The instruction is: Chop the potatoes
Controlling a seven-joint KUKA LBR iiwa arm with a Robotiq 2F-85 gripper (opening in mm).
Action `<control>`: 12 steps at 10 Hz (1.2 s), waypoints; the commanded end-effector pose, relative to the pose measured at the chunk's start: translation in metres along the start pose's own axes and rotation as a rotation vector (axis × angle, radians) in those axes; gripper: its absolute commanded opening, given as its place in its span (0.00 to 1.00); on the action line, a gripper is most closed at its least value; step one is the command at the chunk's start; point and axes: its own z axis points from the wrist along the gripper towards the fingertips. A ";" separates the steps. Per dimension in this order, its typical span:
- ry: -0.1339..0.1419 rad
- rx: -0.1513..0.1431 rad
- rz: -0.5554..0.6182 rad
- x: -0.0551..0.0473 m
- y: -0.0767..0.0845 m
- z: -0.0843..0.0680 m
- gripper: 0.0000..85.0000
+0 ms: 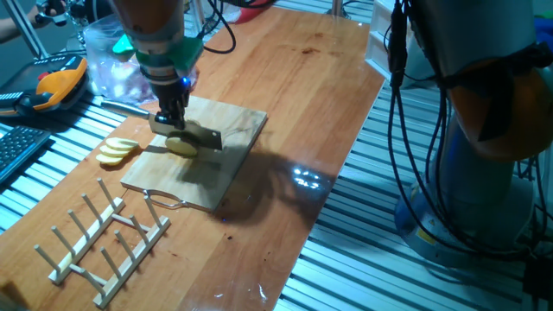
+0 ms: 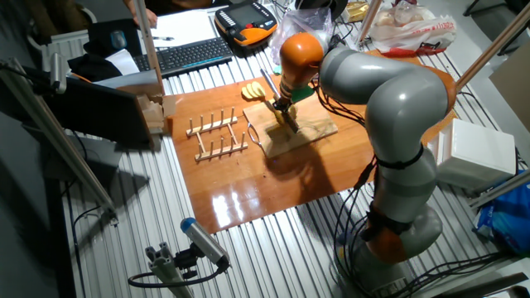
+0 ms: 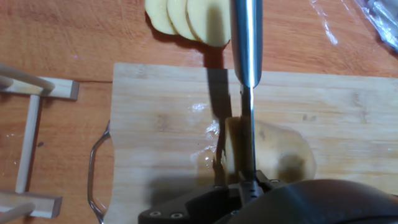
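Observation:
A pale-yellow potato chunk [image 1: 181, 147] [image 3: 283, 149] lies on the wooden cutting board [image 1: 203, 173] [image 3: 161, 118]. My gripper [image 1: 170, 114] [image 2: 284, 106] [image 3: 249, 186] is shut on a knife [image 3: 247, 43], directly above the chunk. The knife blade [image 1: 192, 135] [image 3: 248, 134] stands in the potato near its left end, and a thin slice [image 3: 232, 146] is split off beside it. Cut round slices [image 1: 117, 150] [image 2: 252, 91] [image 3: 186, 14] lie overlapping on the table just off the board's edge.
A wooden peg rack [image 1: 104, 238] [image 2: 217, 136] lies near the board's wire handle [image 1: 164, 200] [image 3: 94, 168]. A plastic bag [image 1: 117, 60], an orange pendant [image 1: 56, 86] and a keyboard [image 2: 186, 54] sit beyond the board.

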 end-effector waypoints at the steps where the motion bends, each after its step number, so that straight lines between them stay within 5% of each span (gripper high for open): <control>1: -0.002 0.002 0.001 -0.002 -0.001 0.001 0.00; 12: 0.087 0.019 -0.030 -0.014 0.001 0.016 0.00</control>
